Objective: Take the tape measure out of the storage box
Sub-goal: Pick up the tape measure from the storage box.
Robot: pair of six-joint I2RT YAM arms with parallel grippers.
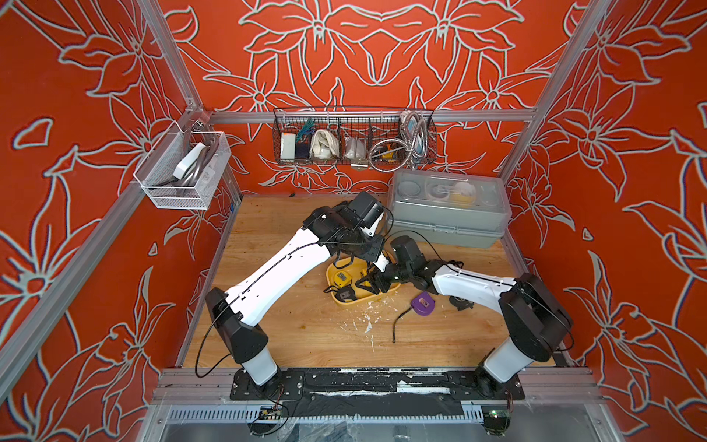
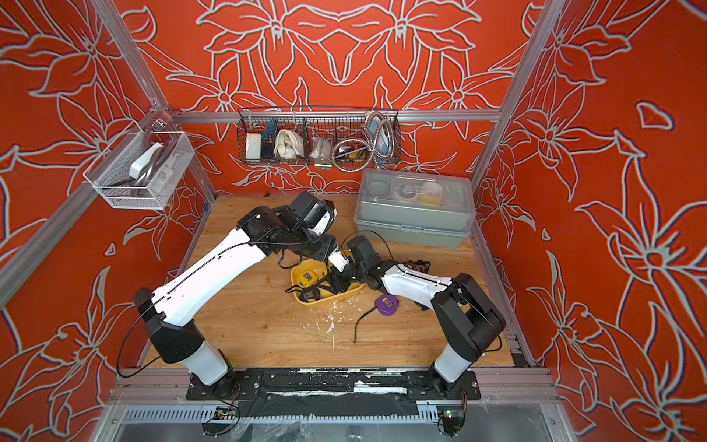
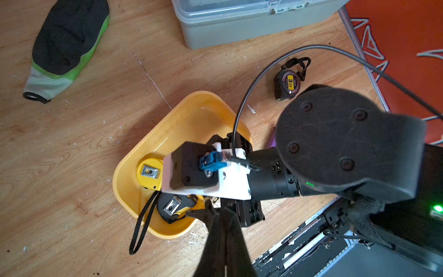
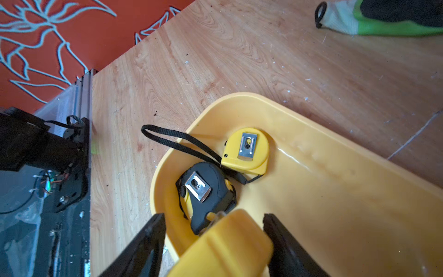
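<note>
Two tape measures [image 4: 247, 150] [image 4: 206, 191] crowd the storage box [image 4: 335, 191]; right tool [image 4: 213, 218] loosely straddles another [image 4: 227, 247], left tool [image 3: 217, 215] closed.

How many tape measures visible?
5: yellow tape measure, black tape measure in the storage box; second yellow tape measure between the right hand fingers; purple tape measure, second black tape measure on the table. More may be hidden.

Bright even light, soft shadows; wrist close-ups fairly sharp (edges warped).
</note>
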